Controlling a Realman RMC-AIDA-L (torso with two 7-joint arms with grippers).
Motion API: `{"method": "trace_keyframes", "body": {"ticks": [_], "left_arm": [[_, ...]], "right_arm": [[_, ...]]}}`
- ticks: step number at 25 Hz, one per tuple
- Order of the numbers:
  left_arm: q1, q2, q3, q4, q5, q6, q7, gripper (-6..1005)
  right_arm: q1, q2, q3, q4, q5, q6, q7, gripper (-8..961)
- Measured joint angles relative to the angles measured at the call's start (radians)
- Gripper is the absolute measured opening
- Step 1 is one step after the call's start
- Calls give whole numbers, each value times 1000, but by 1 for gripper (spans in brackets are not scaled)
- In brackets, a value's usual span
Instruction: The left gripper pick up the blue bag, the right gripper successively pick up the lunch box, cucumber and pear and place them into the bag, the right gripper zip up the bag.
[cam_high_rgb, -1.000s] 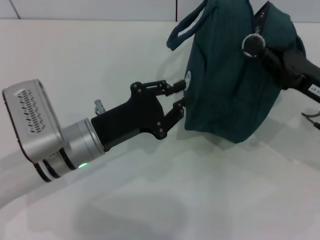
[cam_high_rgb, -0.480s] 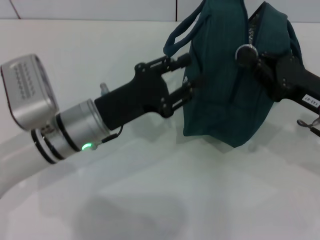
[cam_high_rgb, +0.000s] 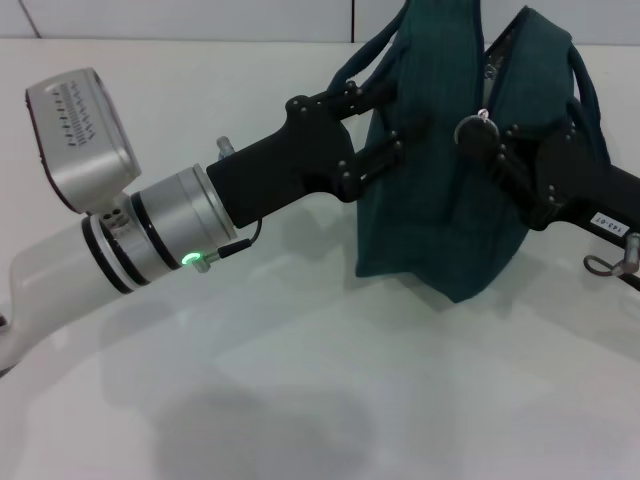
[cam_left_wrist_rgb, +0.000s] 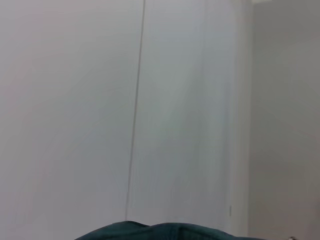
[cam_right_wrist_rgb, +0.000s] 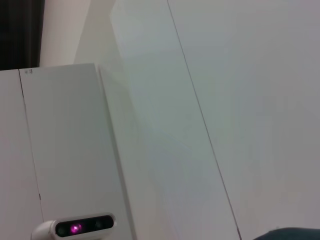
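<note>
Nearest in the head view, the white table (cam_high_rgb: 330, 400) filled the lower half of the frame. Above it, the silver-white arm with its green light came in from the lower left, and the left gripper (cam_high_rgb: 395, 125) reached toward the upper middle, where its two black fingers (cam_high_rgb: 375, 160) stood apart, one near the top edge of the bag's side and one lower, both pressed against the fabric. Whether they pinched any cloth between them could not be told.

The blue bag (cam_high_rgb: 430, 220) stood upright in the upper right of the frame, its bottom resting on the table, its loop handle (cam_high_rgb: 352, 62) curving up at its left side and the top running out of the frame. From the right edge the right gripper (cam_high_rgb: 475, 135), marked with a small white label, reached in to the bag's upper part beside the zipper line; its tip lay against the fabric there, and its fingers were shut.

The left wrist view gave only a sliver of the bag's teal cloth along its lower edge beneath a pale wall (cam_left_wrist_rgb: 160, 100). The right wrist view showed a white cabinet (cam_right_wrist_rgb: 65, 150) with a small camera device (cam_right_wrist_rgb: 75, 228) in its lower left.
</note>
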Motion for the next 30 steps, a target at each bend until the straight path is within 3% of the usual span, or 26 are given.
{"method": "trace_keyframes", "body": {"ticks": [4, 20, 30], "left_arm": [[-2, 0, 0, 0, -9, -13, 0, 459], [14, 0, 30, -7, -31, -29, 156, 116], [30, 0, 58, -3, -28, -35, 240, 49]], "right_arm": [[-4, 0, 0, -2, -1, 0, -3, 10], [5, -7, -29, -6, -7, 12, 1, 11], [-4, -15, -31, -6, -7, 10, 21, 11]]}}
